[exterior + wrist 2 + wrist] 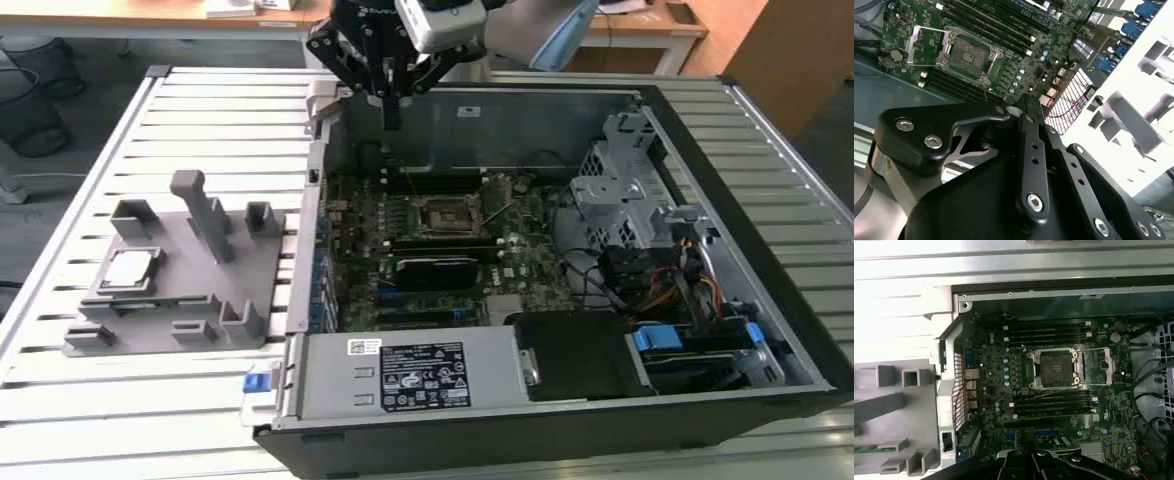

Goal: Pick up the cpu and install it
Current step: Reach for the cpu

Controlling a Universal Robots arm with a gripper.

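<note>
Power supply box (400, 372): silver with a dark label, lying along the near wall of the open case (534, 120).
Slatted table (80, 400): slats run around the case on every side.
Grey fixture (200, 300): sits on the table outside the case, on the exterior view's left, just beside the case's side wall; its upright posts stand above its flat bed.
Memory stick (144, 303): thin green strip lying on the fixture, just nearer than the chip.
Cpu (130, 268): lies flat in a recess of the fixture, silvery top up, nothing over it, well apart from me.
Motherboard (507, 260): covers the case floor.
Socket (445, 213): mid-board and bare, its metal frame (1106, 365) folded open beside it, with long memory slots on either side.
Drive cage (627, 180): crowds the exterior view's right with cables.
My gripper (391, 122): hangs high over the board, well clear of the far wall, jaws pressed together, pinching nothing, open air below.
</note>
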